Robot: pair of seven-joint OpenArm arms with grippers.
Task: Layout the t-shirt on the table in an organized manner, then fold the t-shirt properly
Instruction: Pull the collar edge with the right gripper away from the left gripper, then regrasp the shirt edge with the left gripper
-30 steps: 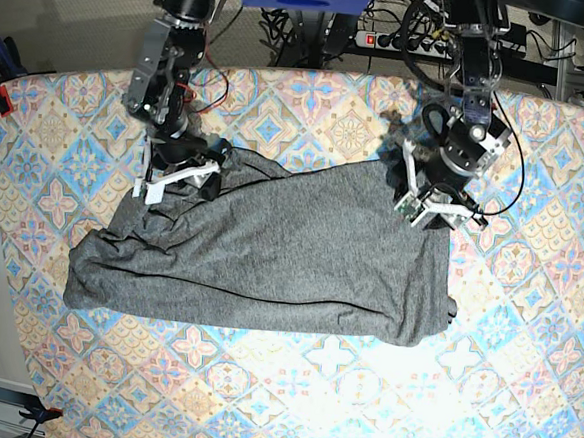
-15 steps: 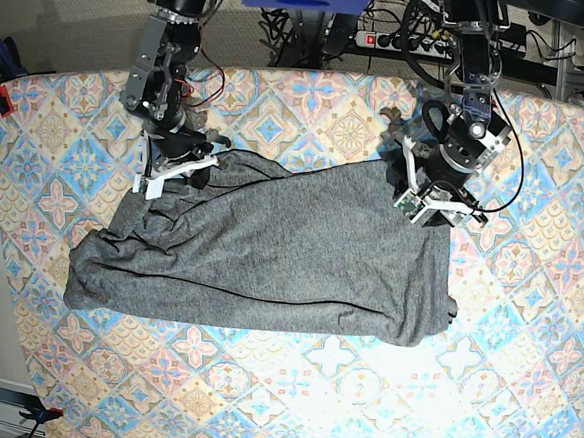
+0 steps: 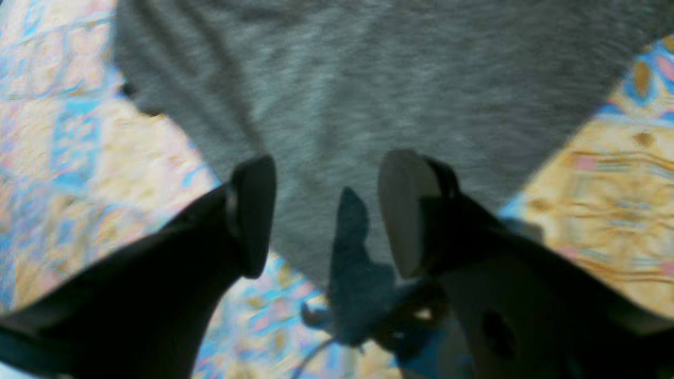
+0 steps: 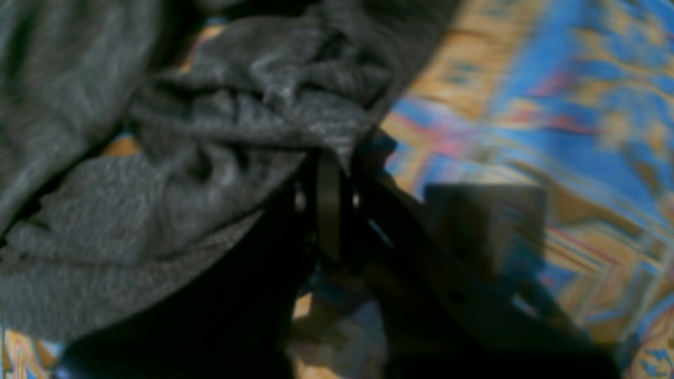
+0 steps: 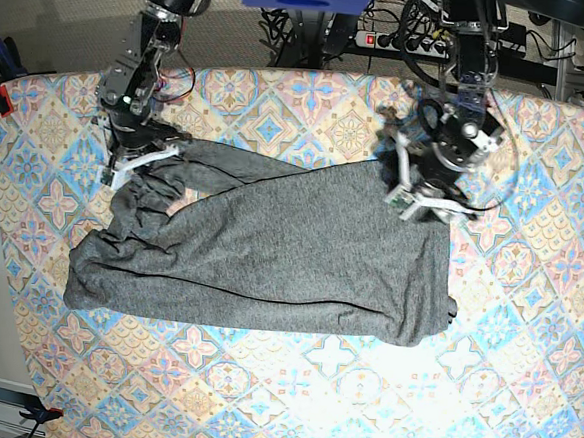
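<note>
Large dark heather-grey soft knit t-shirt [image 5: 269, 258] is lying on the wide table covered in a pastel blue, pink, cream and orange tile-pattern cloth [image 5: 289, 399], roughly across the table's middle. It is spreading as a broad, mostly flat band, long side running along the table's width. Near edge is lying fairly straight with a thin fold line just above it. The far corner toward the table's left edge in the base view is stretching out, bunched and wrinkled [image 4: 210, 137]. The opposite far corner [image 3: 347, 105] is lying flat, cloth showing either side.
</note>
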